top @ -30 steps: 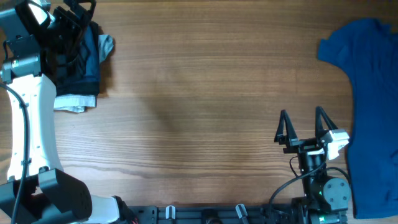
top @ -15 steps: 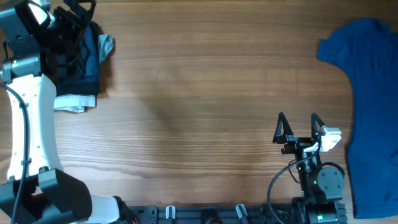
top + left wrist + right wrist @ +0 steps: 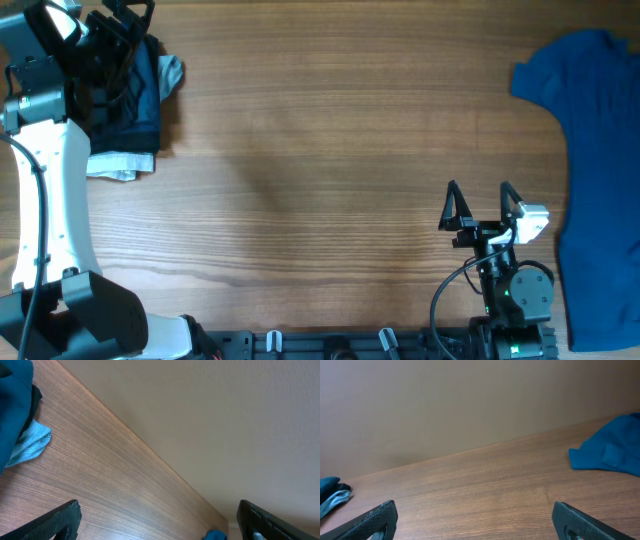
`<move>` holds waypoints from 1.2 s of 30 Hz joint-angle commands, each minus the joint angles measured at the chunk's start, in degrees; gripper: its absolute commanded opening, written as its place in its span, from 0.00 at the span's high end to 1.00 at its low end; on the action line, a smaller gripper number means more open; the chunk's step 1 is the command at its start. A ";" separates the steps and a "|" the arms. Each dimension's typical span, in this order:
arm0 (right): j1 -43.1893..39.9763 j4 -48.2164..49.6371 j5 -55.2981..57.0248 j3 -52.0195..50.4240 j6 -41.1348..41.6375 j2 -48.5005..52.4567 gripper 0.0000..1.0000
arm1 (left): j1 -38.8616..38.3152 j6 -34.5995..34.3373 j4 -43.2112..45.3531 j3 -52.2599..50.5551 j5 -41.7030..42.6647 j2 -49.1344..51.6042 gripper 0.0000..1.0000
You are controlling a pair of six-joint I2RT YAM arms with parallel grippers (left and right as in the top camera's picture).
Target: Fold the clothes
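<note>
Since a second ago, a small retreat of the right gripper (image 3: 480, 192) toward 7 o'clock, away from the blue shirt (image 3: 600, 150). No further shift in the last half second, and no change at the left arm or in the clothes.

At 10 o'clock on the counter (image 3: 320, 130), a stack of folded clothes (image 3: 140, 100): dark navy on top, a pale grey-blue piece (image 3: 173, 70) poking out toward 2 o'clock, a white layer (image 3: 120, 165) showing underneath at its 6 o'clock side. Looks finished, judging by the squared edges. Over that stack, the left gripper (image 3: 157, 507), spread wide with nothing between its fingers in the left wrist view; seemingly idle.

At 5 o'clock, near the counter's front edge, the right gripper again: likewise spread, holding nothing, fingers pointing toward 12.

From 2 to 4 o'clock along the right edge, the blue shirt: unfolded, rumpled, partly out of the overhead view. Near the right gripper but not touching it, and well apart from the stack.

Judged progress: well along, with several pieces folded and stacked and this one shirt left. Still to do: draw the shirt toward the centre, flatten it, fold it, add it to the stack. Impossible to tell whether more clothes wait beyond the frame.
</note>
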 commanded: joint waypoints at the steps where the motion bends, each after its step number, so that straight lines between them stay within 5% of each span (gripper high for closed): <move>1: -0.35 0.13 0.79 -0.07 -0.96 -0.76 0.00 | 0.07 0.07 0.13 -0.15 -0.33 0.28 0.00; 21: -0.35 0.15 0.79 -0.07 -0.96 -0.76 0.00 | -0.20 0.07 -1.49 -0.17 -0.35 -1.46 0.00; 36: -0.35 0.15 0.79 -0.07 -0.96 -0.76 0.00 | -15.23 1.11 -8.87 -0.17 -0.37 -29.00 0.00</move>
